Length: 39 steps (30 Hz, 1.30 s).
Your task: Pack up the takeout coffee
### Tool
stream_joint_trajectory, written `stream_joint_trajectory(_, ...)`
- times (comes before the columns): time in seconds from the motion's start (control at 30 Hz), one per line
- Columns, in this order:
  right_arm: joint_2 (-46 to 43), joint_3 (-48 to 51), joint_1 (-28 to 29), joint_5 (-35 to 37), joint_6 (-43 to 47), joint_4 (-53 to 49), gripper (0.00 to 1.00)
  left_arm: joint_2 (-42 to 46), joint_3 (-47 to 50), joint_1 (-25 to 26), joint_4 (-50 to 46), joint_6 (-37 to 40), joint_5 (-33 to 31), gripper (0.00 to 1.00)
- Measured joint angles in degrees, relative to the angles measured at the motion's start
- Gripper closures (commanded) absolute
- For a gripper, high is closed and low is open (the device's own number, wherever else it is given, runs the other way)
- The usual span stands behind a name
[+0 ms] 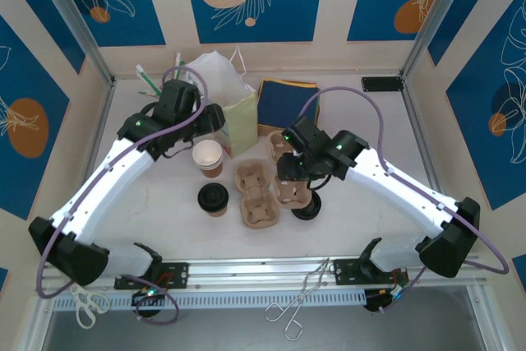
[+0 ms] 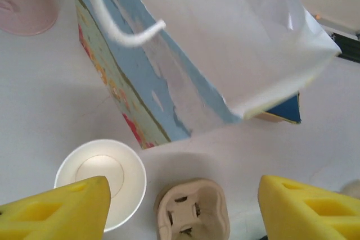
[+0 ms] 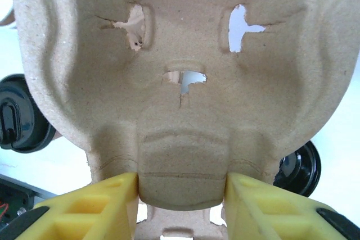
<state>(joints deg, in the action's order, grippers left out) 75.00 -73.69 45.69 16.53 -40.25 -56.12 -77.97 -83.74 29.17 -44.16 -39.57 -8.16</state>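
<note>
From above, the takeout coffee [image 1: 213, 199], a brown cup under a black lid, stands on the white tabletop [image 1: 345, 219] just left of a flat pulp carrier [image 1: 255, 193]. An unlidded cup [image 1: 208, 156] stands behind the coffee. The left gripper [image 1: 215, 118] hangs beside the paper bag [image 1: 223, 96]. The right gripper [image 1: 288, 174] holds a second carrier [image 1: 288, 188] next to the first, with a loose black lid [image 1: 306, 207] just beside it. Dark blue napkins [image 1: 288, 100] lie behind.

The left wrist camera shows the left gripper [image 2: 183, 195] with its yellow fingers spread wide and nothing between them. Beneath it are the unlidded cup [image 2: 101, 172], one pocket of the flat pulp carrier [image 2: 191, 212] and the paper bag [image 2: 185, 60]. A pink cup [image 2: 25, 1] stands at the top left.

The right wrist camera shows the right gripper [image 3: 183, 186] clamped on the narrow middle of the second carrier [image 3: 180, 54]. A black lid edge [image 3: 19, 122] shows at its left, and a black disc [image 3: 298, 167] at its right.
</note>
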Motion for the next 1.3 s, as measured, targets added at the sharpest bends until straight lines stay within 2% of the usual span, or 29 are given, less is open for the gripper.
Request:
stream_joint_trajectory(0.17,-2.32,0.55,-3.06,-0.33,1.92,0.04,0.58,-7.32,-5.7,-1.99,0.0,-0.9,0.15,0.34)
stream_joint_trajectory(0.4,-5.14,1.9,-6.47,-1.77,4.07,0.83,0.58,-13.49,-11.93,-2.16,-0.17,-1.09,0.15,0.36)
stream_joint_trajectory(0.67,-6.34,3.76,-8.98,-3.82,5.27,1.62,0.57,-19.56,-16.61,-2.19,-1.29,-1.38,0.33,0.53)
stream_joint_trajectory(0.93,-6.4,4.11,-9.66,-5.57,5.73,2.75,0.57,-20.13,-17.29,-2.25,-2.01,-1.38,1.68,0.78)
stream_joint_trajectory(1.3,-6.4,4.11,-9.84,-6.32,5.73,2.97,0.57,-20.15,-17.9,-2.25,-2.4,-1.2,4.2,0.91)
